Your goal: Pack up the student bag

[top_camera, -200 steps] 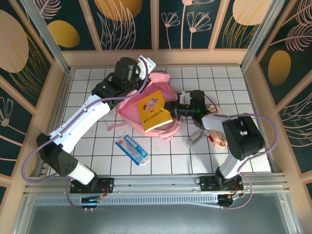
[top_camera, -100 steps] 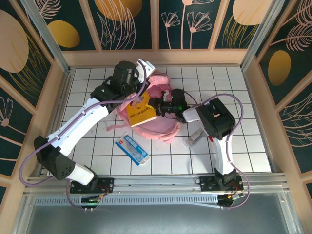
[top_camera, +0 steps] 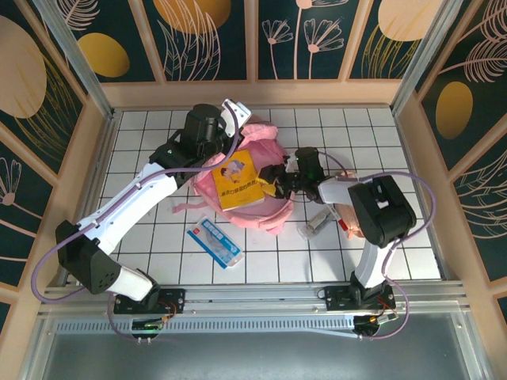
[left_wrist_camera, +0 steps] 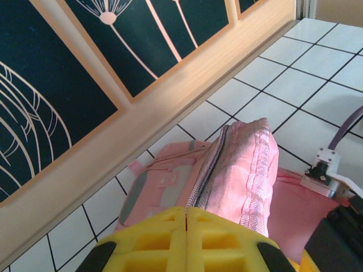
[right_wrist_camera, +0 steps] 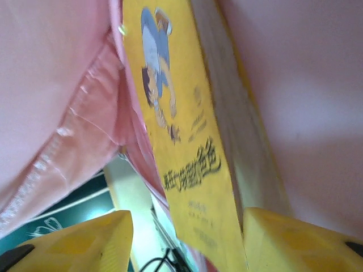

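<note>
In the overhead view the yellow book [top_camera: 239, 180] and both arms cover much of the student bag [top_camera: 273, 207], hiding its pockets. In the left wrist view the bottom edge cuts off the left end effector [left_wrist_camera: 186, 226], whose closed tips conceal the fabric fold they pinch. In the right wrist view the book's cover is blurred and its print unreadable. Both fingers [right_wrist_camera: 71, 241] of the right end effector [right_wrist_camera: 187, 238] run off the bottom corners. On the tabletop [top_camera: 277, 261], the blue packet [top_camera: 214, 241] and a small clear item [top_camera: 314, 224] are too small to identify.
</note>
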